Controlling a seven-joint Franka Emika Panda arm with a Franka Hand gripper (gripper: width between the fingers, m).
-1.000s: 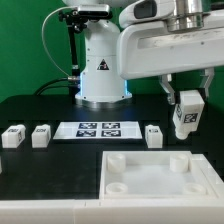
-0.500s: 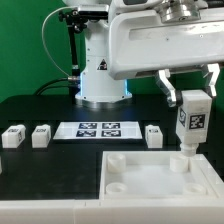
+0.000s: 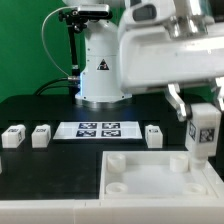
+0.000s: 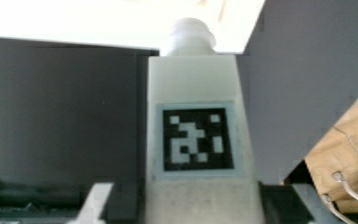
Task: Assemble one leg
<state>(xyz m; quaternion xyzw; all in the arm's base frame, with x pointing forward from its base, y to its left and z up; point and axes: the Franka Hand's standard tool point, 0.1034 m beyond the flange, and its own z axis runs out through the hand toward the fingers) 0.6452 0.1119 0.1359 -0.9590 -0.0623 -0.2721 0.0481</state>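
In the exterior view, the gripper [image 3: 204, 110] hangs at about three o'clock, its jaws closed on the upper end of the leg [image 3: 205, 130]. The leg is upright, and the black-and-white tag [image 3: 206, 134] on it faces the camera. Its lower end is over the far corner of the white plate [image 3: 150, 182] at the exterior view's right; whether it touches the plate cannot be told. The plate lies flat at five o'clock, with round sockets at its corners. On the black table [image 3: 30, 108] stand three loose legs [image 3: 40, 135]: two near nine o'clock, and one just past centre toward three o'clock. Between those two and that one lies the marker board [image 3: 97, 129]. The arm's white base [image 3: 100, 70] stands behind the board at twelve o'clock.

In the wrist view, the leg [image 4: 197, 100] fills the middle of the picture, its tag [image 4: 197, 135] toward the lens. A round peg [image 4: 194, 35] shows on the end away from the gripper [image 4: 185, 202]. The grey fingers [image 4: 101, 198] press on both sides of the other end. Behind the leg the surroundings are blurred.
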